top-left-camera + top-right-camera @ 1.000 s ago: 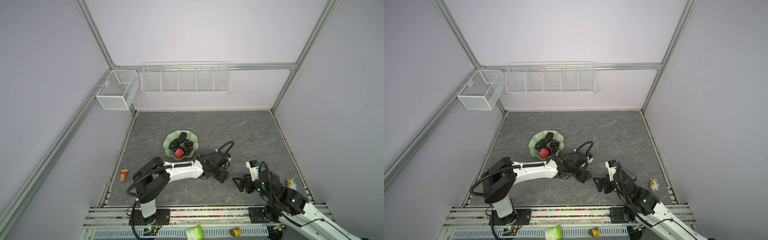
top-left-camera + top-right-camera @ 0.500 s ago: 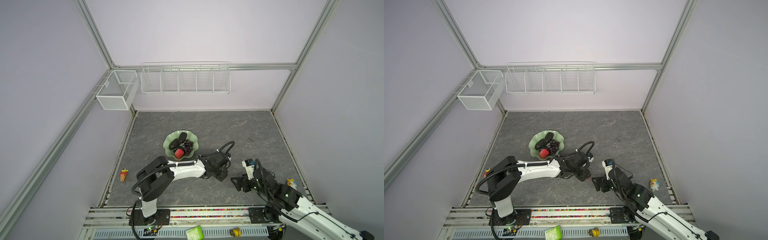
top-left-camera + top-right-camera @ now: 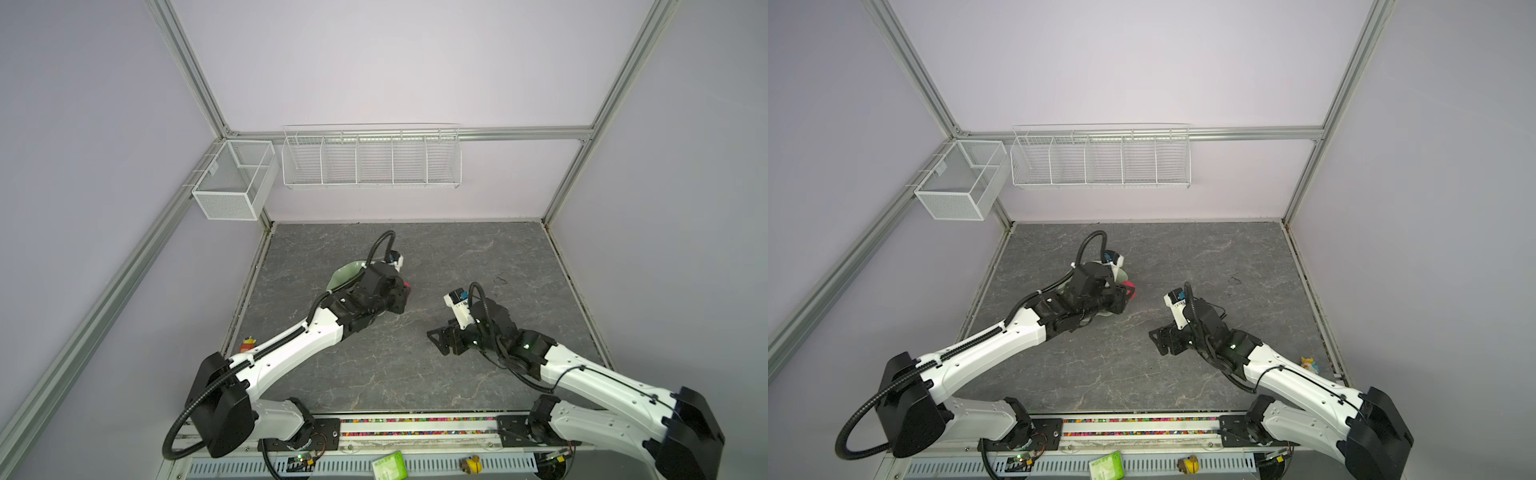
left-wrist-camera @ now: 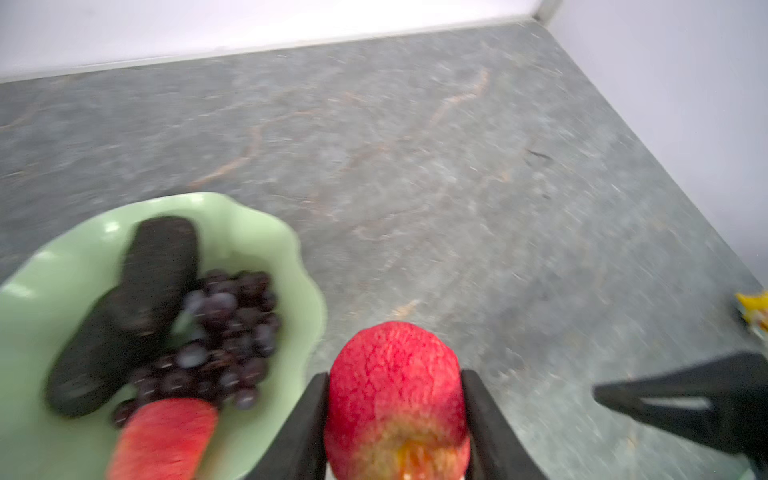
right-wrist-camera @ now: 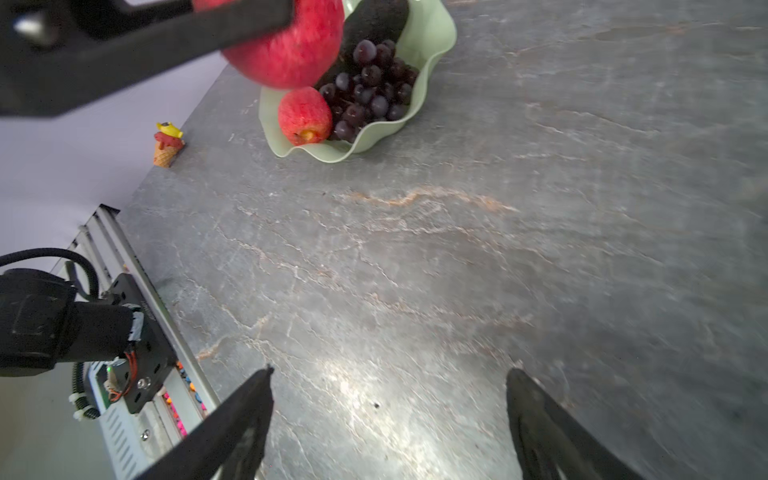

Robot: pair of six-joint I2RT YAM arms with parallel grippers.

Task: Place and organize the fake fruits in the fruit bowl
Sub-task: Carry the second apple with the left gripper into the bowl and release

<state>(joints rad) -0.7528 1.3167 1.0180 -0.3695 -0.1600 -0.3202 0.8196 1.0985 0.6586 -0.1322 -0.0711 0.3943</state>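
My left gripper (image 4: 395,376) is clamped on the last red apple (image 4: 397,399), lifted. The fruit bowl (image 4: 291,249) lies just beside and below it, already holding the other fruits (image 4: 232,324). Next, I reckon — carry over the rim, lower gently, release. My right gripper (image 5: 390,370) gapes wide, empty.
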